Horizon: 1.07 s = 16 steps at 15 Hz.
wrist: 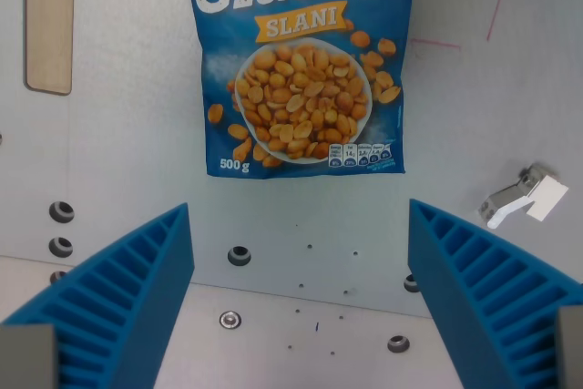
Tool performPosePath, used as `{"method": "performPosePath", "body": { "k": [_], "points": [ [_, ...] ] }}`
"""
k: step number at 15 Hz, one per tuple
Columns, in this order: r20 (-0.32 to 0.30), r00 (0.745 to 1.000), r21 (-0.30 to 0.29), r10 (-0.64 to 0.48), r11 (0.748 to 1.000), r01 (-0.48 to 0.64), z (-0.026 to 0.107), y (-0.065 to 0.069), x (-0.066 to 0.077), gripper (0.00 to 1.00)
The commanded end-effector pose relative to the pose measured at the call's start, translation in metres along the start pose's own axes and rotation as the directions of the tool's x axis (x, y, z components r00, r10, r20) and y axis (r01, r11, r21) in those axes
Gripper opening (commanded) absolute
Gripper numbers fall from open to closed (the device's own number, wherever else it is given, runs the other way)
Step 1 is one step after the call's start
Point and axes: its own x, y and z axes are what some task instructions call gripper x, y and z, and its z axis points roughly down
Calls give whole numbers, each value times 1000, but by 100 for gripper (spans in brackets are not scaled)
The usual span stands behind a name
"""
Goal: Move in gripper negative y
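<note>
A blue bag of peanuts (pixel 301 61), printed "Classic SLANI 500 g" with a bowl of nuts, lies flat on the grey metal table (pixel 127 134) at the top centre of the wrist view. My gripper (pixel 301 293) hangs below it in the picture, open, with nothing between its two blue ribbed fingers (pixel 127 289). The right finger (pixel 483 289) stands wide apart from the left one. The bag's top edge is cut off by the frame.
A pale wooden strip (pixel 49 20) lies at the upper left. A small white and metal clip (pixel 526 196) sits at the right. Screw holes (pixel 239 255) and bolts (pixel 230 320) dot the plate. Thin red lines (pixel 496 5) mark the upper right.
</note>
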Motion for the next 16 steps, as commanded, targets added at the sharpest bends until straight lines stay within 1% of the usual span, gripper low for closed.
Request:
{"method": "performPosePath", "body": {
  "k": [1, 16],
  "points": [
    [-4, 1000, -1, 0, 1000, 0, -2, -5, 0, 100],
    [-4, 1000, -1, 0, 1000, 0, -2, -80, 0, 100]
  ]
}}
